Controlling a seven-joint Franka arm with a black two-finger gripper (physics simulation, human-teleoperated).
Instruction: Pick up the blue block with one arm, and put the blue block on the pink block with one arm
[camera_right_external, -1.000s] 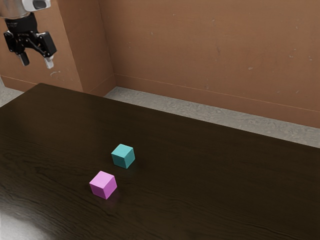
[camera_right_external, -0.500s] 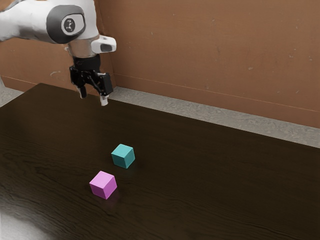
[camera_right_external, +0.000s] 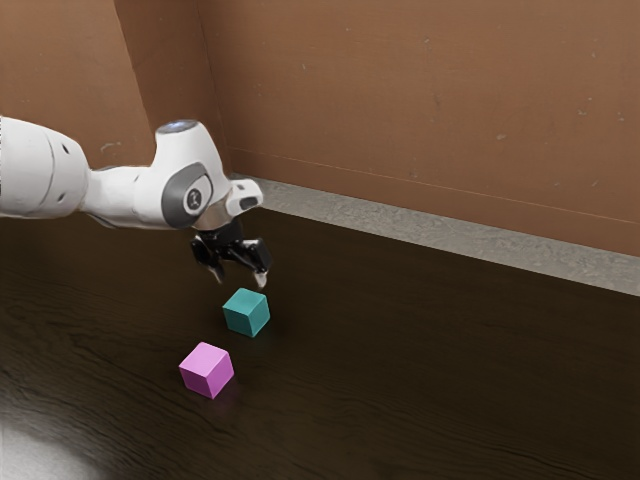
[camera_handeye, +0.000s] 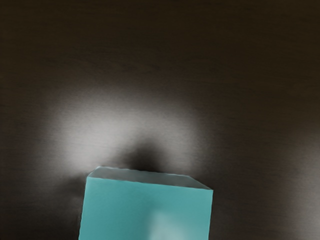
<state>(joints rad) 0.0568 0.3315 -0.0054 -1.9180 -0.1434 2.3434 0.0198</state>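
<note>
Dark table (camera_right_external: 450, 380): gripper (camera_right_external: 238, 280) spread open, hovering just above blue block (camera_right_external: 246, 311); pink block (camera_right_external: 206, 369) near, apart.

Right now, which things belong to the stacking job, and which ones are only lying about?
Job: blue block; pink block; the open jaws, just above the blue block.
Not the job: table; brown wall; grey floor strip.
</note>
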